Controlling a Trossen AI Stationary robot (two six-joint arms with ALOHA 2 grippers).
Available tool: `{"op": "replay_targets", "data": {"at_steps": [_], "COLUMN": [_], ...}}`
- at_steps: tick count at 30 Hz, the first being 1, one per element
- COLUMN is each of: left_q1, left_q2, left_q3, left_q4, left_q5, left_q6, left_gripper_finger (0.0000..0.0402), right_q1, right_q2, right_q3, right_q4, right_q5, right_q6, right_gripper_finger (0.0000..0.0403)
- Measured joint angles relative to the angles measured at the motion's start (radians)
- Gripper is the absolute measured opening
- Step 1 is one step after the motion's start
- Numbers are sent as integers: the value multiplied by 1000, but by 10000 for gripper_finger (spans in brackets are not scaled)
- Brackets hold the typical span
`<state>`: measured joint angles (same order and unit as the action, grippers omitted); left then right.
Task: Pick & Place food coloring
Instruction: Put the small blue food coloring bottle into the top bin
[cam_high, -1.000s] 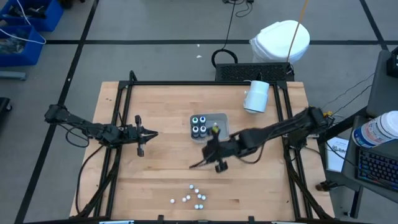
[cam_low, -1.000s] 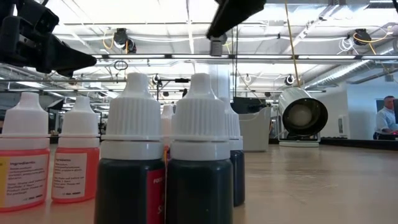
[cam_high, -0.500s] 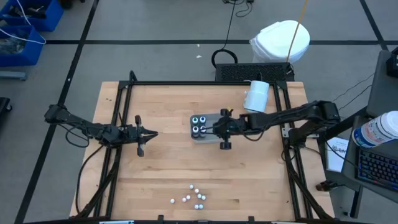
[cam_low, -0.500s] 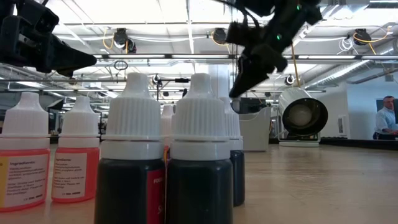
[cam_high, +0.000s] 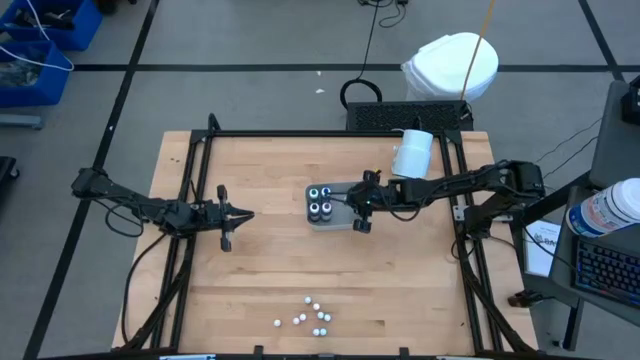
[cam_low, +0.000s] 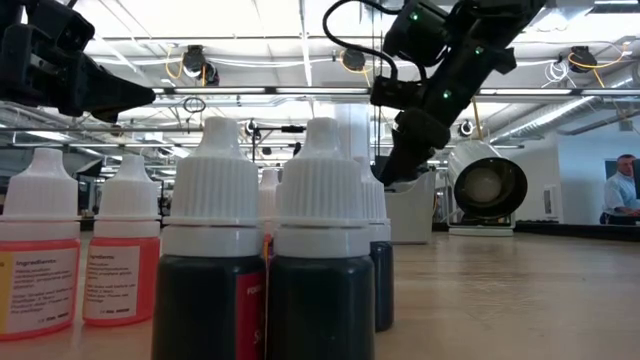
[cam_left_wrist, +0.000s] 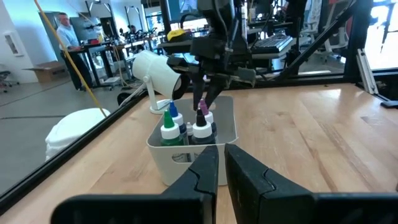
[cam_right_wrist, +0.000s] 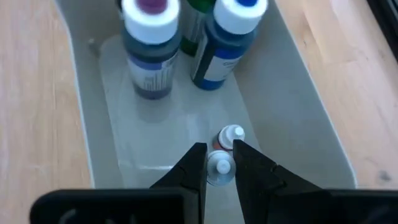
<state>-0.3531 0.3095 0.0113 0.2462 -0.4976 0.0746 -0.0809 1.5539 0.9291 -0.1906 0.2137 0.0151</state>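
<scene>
Right claw (cam_right_wrist: 219, 163) pinches a white-capped bottle (cam_right_wrist: 219, 169) over the tray (cam_right_wrist: 298, 118).

Pretty clearly a robotics lab or open-plan workshop, not anyone's home. The wooden worktop (cam_high: 260, 270) sits inside a black metal frame (cam_high: 330, 133) on a grey floor marked with dark tape lines (cam_high: 250, 67), with cables running all over. Looking across the room you get exposed ceiling pipes and ducts (cam_low: 560, 110), strip lights, more benches crowded with gear, and a person (cam_low: 622, 190) at a desk. There's a blue parts bin (cam_high: 45, 40) and a keyboard (cam_high: 610, 270) off to the sides too.
</scene>
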Motion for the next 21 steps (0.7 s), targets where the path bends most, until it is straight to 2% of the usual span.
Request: {"op": "replay_targets", "data": {"at_steps": [11,17,21], "left_q1": [0,0,0], "left_q2": [0,0,0], "left_q3": [0,0,0], "left_q4": [-1,-2,-3], "left_q5": [0,0,0], "left_q6": [0,0,0], "left_gripper_finger": [37,37,37], "right_q1": [-10,-21,-21], "right_q2": [106,112,104], "right_q3": [0,0,0], "right_q4": [40,41,56], "right_q5": [-34,-33,-30], "right_q6": [2,0,0], "right_gripper_finger": [50,51,70]}}
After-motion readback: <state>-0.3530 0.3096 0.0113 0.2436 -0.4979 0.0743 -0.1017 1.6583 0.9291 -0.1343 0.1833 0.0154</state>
